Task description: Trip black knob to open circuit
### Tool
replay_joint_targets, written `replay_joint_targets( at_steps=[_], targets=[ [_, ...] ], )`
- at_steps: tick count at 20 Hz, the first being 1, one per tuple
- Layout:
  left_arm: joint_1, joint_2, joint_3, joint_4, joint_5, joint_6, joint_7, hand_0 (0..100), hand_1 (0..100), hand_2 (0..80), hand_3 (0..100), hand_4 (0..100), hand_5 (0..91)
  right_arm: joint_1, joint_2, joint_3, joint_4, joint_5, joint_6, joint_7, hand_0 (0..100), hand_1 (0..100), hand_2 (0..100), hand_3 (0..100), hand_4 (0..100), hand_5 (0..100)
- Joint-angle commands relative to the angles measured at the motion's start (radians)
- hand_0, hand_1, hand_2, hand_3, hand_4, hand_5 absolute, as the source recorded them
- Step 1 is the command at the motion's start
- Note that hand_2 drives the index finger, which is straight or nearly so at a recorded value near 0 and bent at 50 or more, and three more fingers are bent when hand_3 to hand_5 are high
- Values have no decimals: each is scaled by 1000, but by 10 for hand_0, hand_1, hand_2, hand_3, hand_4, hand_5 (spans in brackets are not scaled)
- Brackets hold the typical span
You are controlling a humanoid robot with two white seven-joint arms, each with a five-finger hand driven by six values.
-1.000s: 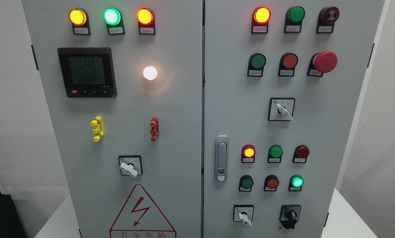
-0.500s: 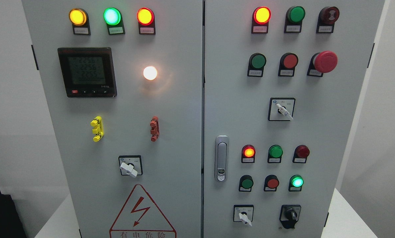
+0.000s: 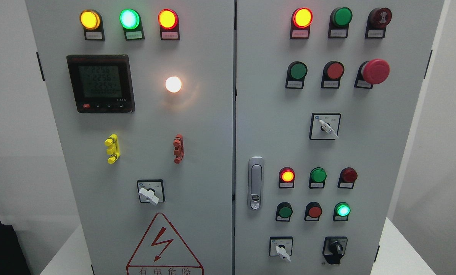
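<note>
The black knob [image 3: 335, 249] sits at the lower right of the frame, on the right door of the grey cabinet [image 3: 197, 114], its lever pointing roughly straight down; nothing touches it. Neither robot hand shows anywhere in the head view, so whether their fingers are spread or curled cannot be told. Just left of the knob is a white selector switch [image 3: 281, 250], and up and to the right of the knob a lit green lamp [image 3: 342, 210]. The warning triangle [image 3: 163, 248] at the bottom centre-left is cut off by the lower edge. The digits on the meter [image 3: 100, 83], upper left, are too faint to read surely. A black object [image 3: 0, 244] at the lower left corner is only partly in frame
</note>
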State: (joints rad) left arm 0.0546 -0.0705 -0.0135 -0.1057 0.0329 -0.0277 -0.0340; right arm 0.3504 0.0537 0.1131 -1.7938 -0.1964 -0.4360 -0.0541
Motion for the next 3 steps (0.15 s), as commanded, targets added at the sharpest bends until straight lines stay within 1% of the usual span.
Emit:
replay_joint_targets(
  at_steps=[1, 3],
  targets=[
    [-4, -2, 1, 0, 2, 0, 0, 120, 389, 0, 0, 0, 0, -2, 3, 2, -29, 2, -15, 8, 8, 0, 0, 0, 0, 0],
    [-2, -2, 1, 0, 2, -1, 0, 120, 389, 0, 0, 0, 0, -2, 3, 0, -29, 2, -17, 8, 10, 0, 0, 0, 0, 0]
  ],
)
